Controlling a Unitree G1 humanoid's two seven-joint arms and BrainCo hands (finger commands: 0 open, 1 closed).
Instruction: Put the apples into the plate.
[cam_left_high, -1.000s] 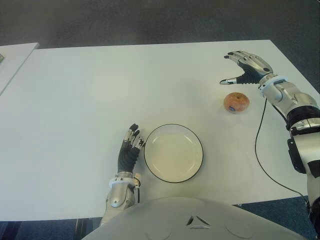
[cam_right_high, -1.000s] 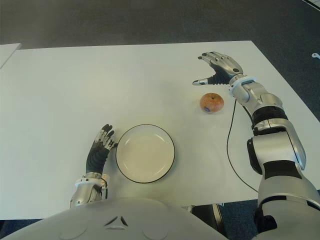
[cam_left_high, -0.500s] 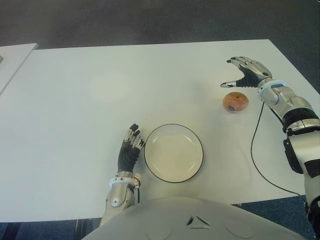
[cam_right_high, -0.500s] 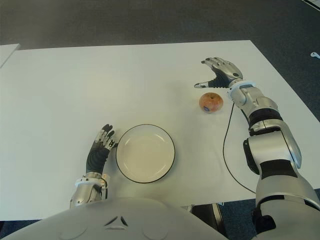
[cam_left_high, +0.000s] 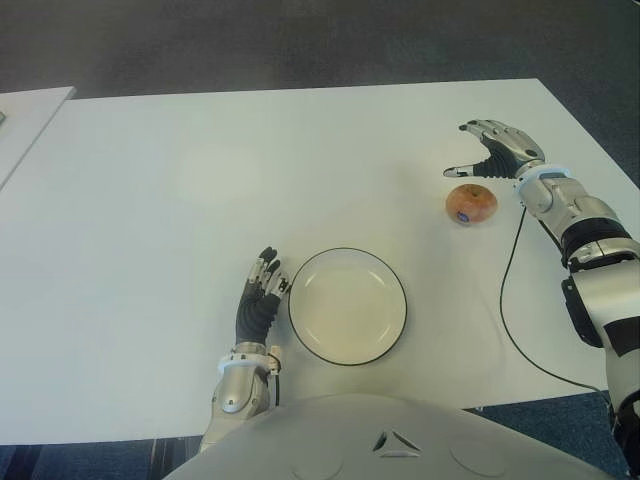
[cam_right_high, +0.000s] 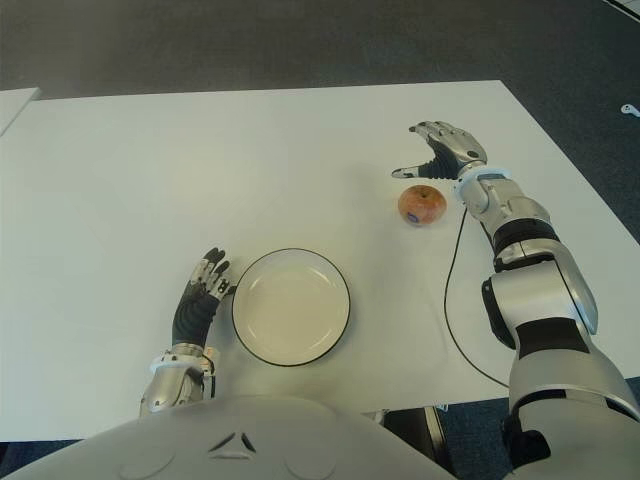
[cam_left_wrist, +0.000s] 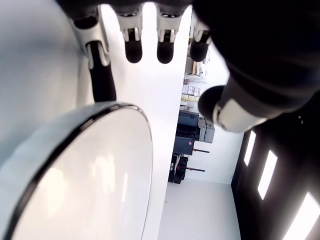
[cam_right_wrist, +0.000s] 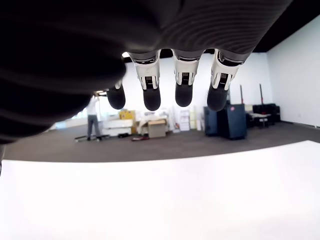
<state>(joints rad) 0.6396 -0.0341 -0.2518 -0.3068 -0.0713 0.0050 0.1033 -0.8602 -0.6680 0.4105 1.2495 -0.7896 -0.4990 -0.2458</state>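
Observation:
One reddish-yellow apple (cam_left_high: 471, 204) with a small sticker lies on the white table (cam_left_high: 200, 180) at the right. My right hand (cam_left_high: 487, 152) hovers just behind and above it, fingers spread, holding nothing. A white plate (cam_left_high: 347, 305) with a dark rim sits near the front middle and has nothing in it. My left hand (cam_left_high: 260, 298) shows just left of the plate, fingers extended and holding nothing; its wrist view shows the plate rim (cam_left_wrist: 120, 107) close beside the fingertips (cam_left_wrist: 133, 52).
A black cable (cam_left_high: 508, 290) runs across the table from my right wrist toward the front edge. Part of another white table (cam_left_high: 25, 120) shows at the far left. Dark carpet lies beyond the far edge.
My right hand has come down and slightly nearer toward the apple. The apple, the plate and the left hand have not moved.

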